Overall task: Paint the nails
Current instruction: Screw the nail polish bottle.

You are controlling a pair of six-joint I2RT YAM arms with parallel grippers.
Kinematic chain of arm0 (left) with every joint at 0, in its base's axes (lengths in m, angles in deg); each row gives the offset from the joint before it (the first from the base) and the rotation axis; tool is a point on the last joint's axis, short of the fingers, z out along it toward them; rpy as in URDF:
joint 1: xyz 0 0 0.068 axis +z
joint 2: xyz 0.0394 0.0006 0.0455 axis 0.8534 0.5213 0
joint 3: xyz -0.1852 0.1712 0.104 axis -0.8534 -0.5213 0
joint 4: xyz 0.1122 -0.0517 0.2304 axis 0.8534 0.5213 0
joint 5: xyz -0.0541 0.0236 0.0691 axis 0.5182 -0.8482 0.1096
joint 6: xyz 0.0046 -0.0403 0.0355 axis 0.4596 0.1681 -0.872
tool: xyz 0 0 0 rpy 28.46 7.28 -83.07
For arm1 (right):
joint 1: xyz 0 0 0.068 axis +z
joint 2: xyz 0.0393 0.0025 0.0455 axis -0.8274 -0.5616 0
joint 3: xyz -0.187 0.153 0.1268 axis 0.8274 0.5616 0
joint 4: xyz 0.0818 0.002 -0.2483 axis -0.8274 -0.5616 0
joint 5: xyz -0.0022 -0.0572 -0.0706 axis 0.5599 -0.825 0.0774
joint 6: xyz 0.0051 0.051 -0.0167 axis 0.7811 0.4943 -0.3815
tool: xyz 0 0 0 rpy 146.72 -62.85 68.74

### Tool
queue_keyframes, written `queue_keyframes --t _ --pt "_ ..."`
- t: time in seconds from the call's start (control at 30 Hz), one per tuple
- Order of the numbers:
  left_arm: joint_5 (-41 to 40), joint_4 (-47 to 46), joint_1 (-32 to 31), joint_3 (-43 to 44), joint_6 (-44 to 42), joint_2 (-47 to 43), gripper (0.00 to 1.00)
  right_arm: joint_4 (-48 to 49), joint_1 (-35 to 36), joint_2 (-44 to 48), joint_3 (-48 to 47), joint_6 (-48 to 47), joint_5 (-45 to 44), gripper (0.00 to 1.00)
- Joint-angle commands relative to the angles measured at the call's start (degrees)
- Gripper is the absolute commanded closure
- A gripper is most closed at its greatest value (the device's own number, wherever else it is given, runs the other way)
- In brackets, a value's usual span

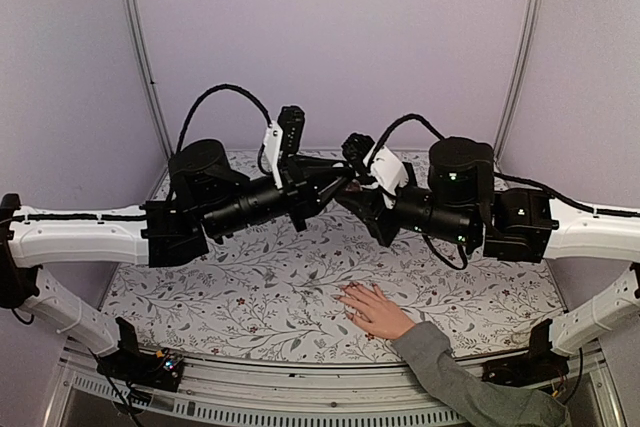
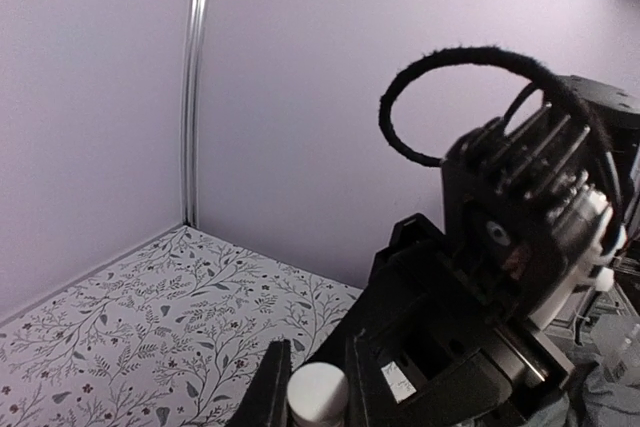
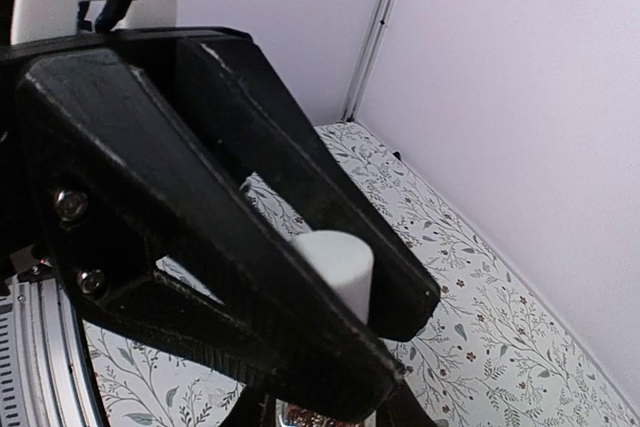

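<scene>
Tabletop (image 1: 250, 297): off-white cover, printed all over with grey leafy sprigs and small dark red-brown flowers.
Walls (image 1: 330, 37): plain pale lilac, no pattern.
Corner rails (image 1: 140, 57): bare silver metal.
Left arm (image 1: 240, 207): black housings, with a white outer link (image 1: 80, 235) that carries a black strip along its top.
Right arm (image 1: 440, 212): same scheme, black near the wrist and white further out.
Cable loop (image 2: 470, 57): matt black, fuzzy surface.
Left end effector (image 3: 405, 342): black fingers, dull silver screw heads.
Cylinder (image 3: 335, 262) in those fingers: plain white.
Hand (image 1: 375, 309): light skin.
Sleeve (image 1: 450, 372): mid grey, unpatterned.
</scene>
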Motion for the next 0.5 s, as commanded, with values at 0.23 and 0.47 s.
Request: queue_keyframes --t 0.23,0.47 --pt "26.2 3.6 3.6 0.0 -3.9 -2.6 1.0 2.8 0.2 7.5 2.3 -4.2 32.3 1.0" --pt "38.0 8.0 3.6 2.0 -6.3 -1.4 1.0 2.6 0.2 8.7 1.8 -6.3 46.0 1.0"
